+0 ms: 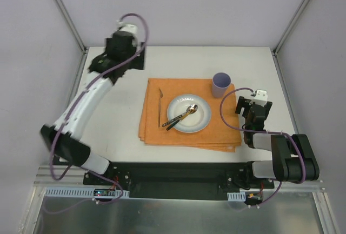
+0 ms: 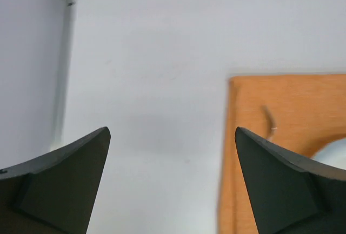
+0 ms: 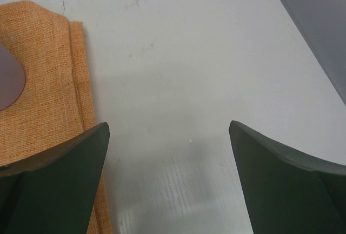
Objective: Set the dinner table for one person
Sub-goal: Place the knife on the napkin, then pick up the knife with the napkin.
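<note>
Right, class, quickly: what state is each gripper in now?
Left gripper: open, holding nothing.
Right gripper: open, holding nothing.

No text or labels — none legible.

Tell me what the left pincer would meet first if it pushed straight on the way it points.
Probably the bare dinner table: the left pincer aims at white tabletop, clear of the orange placemat. Depth is uncertain.
</note>
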`<act>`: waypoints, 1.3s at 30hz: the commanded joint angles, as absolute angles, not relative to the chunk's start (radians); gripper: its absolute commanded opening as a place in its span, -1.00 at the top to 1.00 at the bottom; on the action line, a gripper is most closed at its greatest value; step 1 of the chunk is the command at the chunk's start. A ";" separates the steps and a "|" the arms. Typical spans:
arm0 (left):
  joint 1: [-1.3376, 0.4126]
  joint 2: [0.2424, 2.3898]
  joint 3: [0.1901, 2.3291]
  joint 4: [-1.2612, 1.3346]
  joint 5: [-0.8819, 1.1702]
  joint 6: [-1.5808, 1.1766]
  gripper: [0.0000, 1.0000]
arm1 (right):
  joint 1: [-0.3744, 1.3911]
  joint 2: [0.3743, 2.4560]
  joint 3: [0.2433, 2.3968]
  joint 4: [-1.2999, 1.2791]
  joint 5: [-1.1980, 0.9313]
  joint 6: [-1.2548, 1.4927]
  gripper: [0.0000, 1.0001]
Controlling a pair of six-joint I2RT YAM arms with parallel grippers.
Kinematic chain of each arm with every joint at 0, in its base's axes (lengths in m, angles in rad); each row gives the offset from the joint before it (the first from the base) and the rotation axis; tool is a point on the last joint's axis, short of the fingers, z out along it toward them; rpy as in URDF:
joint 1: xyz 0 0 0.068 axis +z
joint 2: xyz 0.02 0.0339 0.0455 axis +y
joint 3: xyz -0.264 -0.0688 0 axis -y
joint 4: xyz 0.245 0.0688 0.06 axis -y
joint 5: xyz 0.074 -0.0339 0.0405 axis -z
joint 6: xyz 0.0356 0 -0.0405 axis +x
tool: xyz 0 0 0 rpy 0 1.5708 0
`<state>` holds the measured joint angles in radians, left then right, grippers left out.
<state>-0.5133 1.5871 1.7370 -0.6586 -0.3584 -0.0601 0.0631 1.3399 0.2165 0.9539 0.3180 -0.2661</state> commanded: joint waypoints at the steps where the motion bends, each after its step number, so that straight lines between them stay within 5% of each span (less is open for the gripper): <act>1: -0.453 1.228 1.349 -0.448 -0.373 0.087 -0.99 | 0.063 1.327 0.219 1.006 0.333 -0.264 -0.93; 11: -0.410 0.931 0.833 -0.434 -0.305 0.057 -0.99 | 0.063 1.327 0.219 1.009 0.331 -0.264 -0.93; 24: -0.088 1.290 0.749 -0.079 -0.233 -0.060 -0.99 | 0.063 1.327 0.219 1.009 0.331 -0.264 -0.93; 35: -0.074 1.463 0.612 0.453 -0.178 0.038 -0.99 | 0.063 1.327 0.219 1.009 0.331 -0.265 -0.93; 39: -0.071 1.517 0.632 0.450 -0.163 0.028 -0.99 | 0.064 1.327 0.219 1.009 0.331 -0.264 -0.93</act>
<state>-0.0769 1.4837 0.6247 0.3054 -0.1902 0.0044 0.0631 1.3399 0.2165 0.9543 0.3180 -0.2657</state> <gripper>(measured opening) 0.992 0.966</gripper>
